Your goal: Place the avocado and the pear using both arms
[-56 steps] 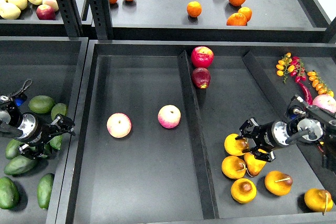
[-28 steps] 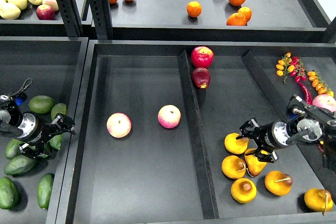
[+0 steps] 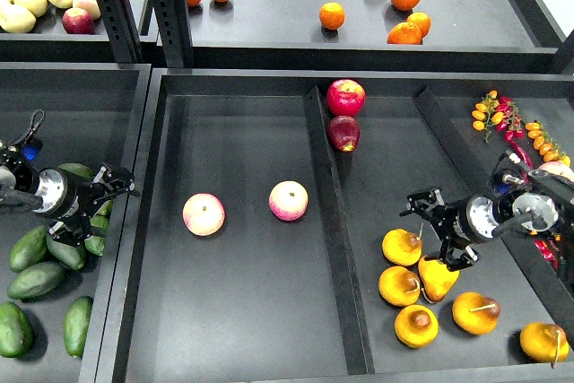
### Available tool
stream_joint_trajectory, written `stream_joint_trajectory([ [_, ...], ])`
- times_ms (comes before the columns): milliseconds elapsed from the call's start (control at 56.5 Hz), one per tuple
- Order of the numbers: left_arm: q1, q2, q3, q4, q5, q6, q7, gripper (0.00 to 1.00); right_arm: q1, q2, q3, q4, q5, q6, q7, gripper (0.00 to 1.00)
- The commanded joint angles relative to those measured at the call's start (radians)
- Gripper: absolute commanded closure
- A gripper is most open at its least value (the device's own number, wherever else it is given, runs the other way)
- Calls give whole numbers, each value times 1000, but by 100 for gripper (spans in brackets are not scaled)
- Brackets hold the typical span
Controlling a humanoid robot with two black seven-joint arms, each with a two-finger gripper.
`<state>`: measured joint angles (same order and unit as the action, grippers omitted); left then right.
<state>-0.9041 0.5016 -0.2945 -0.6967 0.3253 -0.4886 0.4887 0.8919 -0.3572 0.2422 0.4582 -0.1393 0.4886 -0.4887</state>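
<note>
The big black tray (image 3: 242,311) fills the middle, split by a divider (image 3: 334,239) into a left bay and a right one. A shelf (image 3: 296,38) behind it carries oranges (image 3: 332,15). To the left sits a second bin (image 3: 126,221) with green avocados (image 3: 36,280) heaped in it.

The left arm reaches in over that bin. Its gripper (image 3: 106,195) hangs above the avocados with jaws spread apart and nothing clearly between them. Which avocado is the dark one I cannot tell from here; they lie just under and beside the jaws.

The right arm comes in over the right bay. Its gripper (image 3: 432,228) has jaws wide open and empty, poised above a cluster of yellow-orange pears (image 3: 417,286). One pear (image 3: 402,247) lies just beside the jaws; a second (image 3: 437,278) sits right below them.

Two pink-yellow apples (image 3: 204,213) rest apart in the left bay, and two red apples (image 3: 345,97) sit touching at the divider's far end.
</note>
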Motion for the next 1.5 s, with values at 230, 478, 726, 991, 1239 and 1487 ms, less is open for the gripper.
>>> stream_joint_trajectory([
  [230, 165, -75, -423, -7, -106, 0, 0, 0, -109, 55, 412, 2, 9, 0, 0, 0],
  [478, 289, -259, -698, 2, -353, 0, 0, 0, -199, 199, 781, -23, 9, 0, 0, 0],
  [726, 362, -351, -848, 8, -388, 0, 0, 0, -249, 300, 882, -13, 15, 0, 0, 0],
  [991, 439, -466, -997, 8, -388, 0, 0, 0, -295, 357, 936, -30, 43, 0, 0, 0],
  [1239, 458, -502, -1077, 11, -394, 0, 0, 0, -363, 357, 985, -30, 73, 0, 59, 0],
  [1487, 487, -502, -1054, 5, -420, 0, -36, 0, -389, 357, 1138, -24, 147, 0, 74, 0],
])
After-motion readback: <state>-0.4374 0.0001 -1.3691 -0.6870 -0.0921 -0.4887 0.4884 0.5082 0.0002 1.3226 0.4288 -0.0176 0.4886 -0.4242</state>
